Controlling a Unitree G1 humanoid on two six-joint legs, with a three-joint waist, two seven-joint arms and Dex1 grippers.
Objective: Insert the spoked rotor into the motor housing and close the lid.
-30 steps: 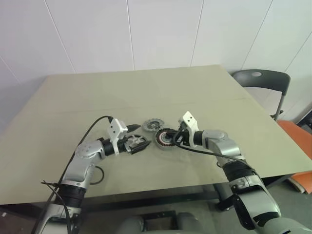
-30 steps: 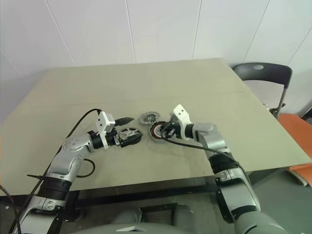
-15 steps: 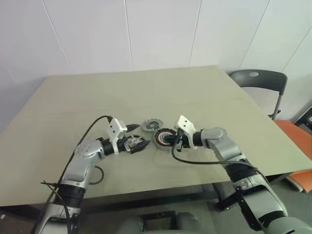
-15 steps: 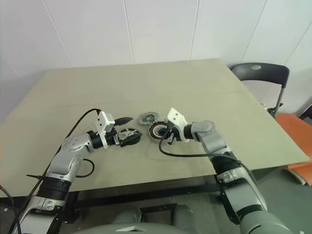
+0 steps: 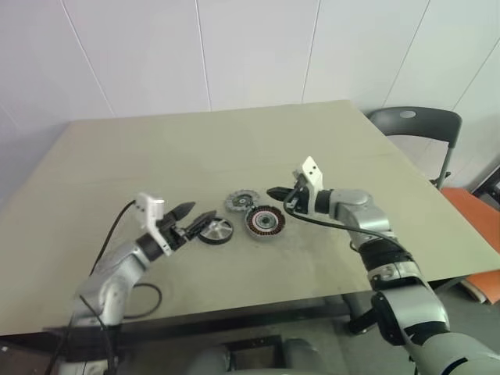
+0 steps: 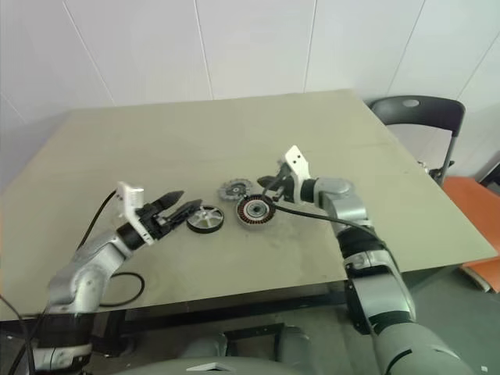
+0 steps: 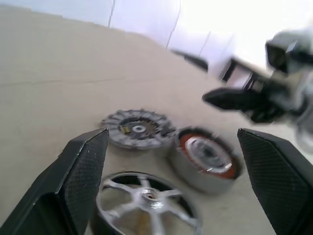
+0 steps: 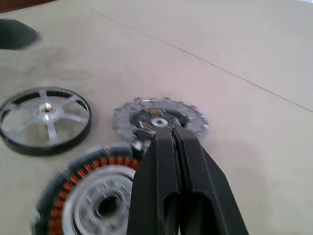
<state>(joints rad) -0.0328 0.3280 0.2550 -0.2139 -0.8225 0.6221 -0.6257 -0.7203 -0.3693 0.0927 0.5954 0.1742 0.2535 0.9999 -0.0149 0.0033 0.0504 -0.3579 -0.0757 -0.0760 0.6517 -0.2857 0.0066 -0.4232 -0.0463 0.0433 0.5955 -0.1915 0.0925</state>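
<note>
Three round parts lay flat on the table [image 5: 117,156], none of them gripped. The spoked rotor [image 5: 214,230] sat just ahead of the left tool [image 5: 190,217], whose fingers were spread wide. The motor housing [image 5: 266,221] and lid [image 5: 242,201] lay just below the right tool [image 5: 275,193], its fingers pressed together and empty. Judging by its metal, the rotor is probably stiff, fairly heavy and smooth; its black rim looks like the safest hold.

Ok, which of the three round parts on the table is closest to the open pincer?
The spoked rotor, silver spokes in a black rim. It lies just ahead of the open left pincer, leftmost of the three; the motor housing and lid lie farther right.
</note>
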